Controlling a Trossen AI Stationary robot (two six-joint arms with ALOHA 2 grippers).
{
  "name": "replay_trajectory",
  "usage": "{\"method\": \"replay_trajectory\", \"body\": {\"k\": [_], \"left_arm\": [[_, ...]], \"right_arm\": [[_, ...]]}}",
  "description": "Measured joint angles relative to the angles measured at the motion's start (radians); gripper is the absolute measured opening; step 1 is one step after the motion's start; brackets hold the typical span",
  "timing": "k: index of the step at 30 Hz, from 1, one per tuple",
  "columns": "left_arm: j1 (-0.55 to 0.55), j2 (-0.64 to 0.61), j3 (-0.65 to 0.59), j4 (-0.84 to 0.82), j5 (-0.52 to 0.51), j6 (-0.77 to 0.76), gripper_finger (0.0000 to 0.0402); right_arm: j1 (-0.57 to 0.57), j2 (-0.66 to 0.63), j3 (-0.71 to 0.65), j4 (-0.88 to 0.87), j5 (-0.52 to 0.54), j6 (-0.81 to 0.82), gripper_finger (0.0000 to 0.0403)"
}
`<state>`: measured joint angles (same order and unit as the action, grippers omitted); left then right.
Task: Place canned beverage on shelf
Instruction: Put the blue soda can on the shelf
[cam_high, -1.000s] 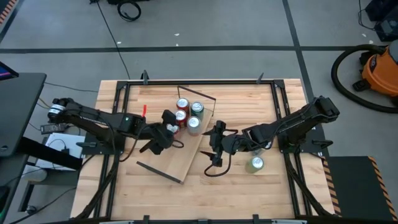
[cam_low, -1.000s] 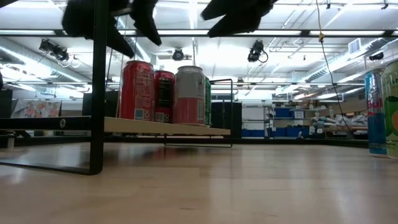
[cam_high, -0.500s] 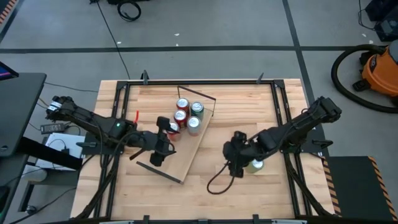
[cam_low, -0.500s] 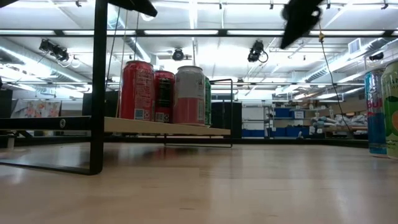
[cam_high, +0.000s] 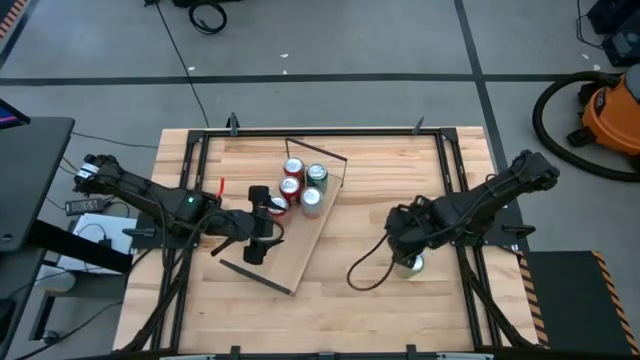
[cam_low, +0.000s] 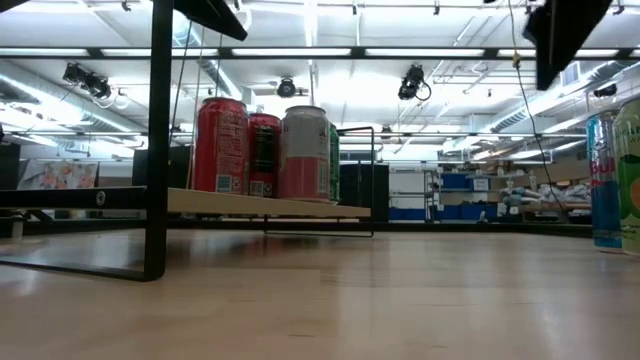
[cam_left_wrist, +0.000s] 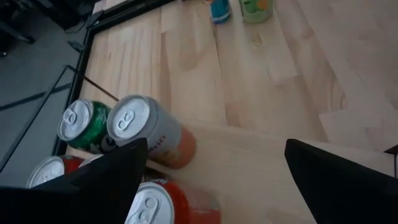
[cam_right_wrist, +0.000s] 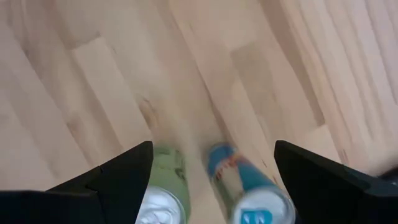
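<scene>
R gripper (cam_right_wrist: 211, 180) open, hovering over green can (cam_right_wrist: 163, 202) & blue can (cam_right_wrist: 252, 199) on table, well apart from shelf (cam_high: 300, 245); to grab clean, centre on one can, avoid nudging its neighbour; L gripper (cam_left_wrist: 214, 180) open over shelf.

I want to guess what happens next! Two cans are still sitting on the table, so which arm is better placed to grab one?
Probably the right. Its open hand hangs right above the green can and blue can on the table. The left hand is over the shelf, far from both.
</scene>
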<state>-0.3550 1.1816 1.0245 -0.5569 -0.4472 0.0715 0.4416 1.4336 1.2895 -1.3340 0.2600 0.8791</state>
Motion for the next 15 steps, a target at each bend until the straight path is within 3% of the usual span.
{"method": "replay_trajectory", "body": {"k": [7, 15], "left_arm": [[0.000, 0.000, 0.000, -0.002, -0.001, -0.008, 0.0391], [0.000, 0.000, 0.000, -0.010, -0.003, -0.003, 0.0391]], "right_arm": [[-0.017, -0.117, -0.119, 0.000, -0.006, 0.111, 0.0346], [-0.051, -0.158, -0.241, 0.019, -0.080, 0.124, 0.0350]]}}
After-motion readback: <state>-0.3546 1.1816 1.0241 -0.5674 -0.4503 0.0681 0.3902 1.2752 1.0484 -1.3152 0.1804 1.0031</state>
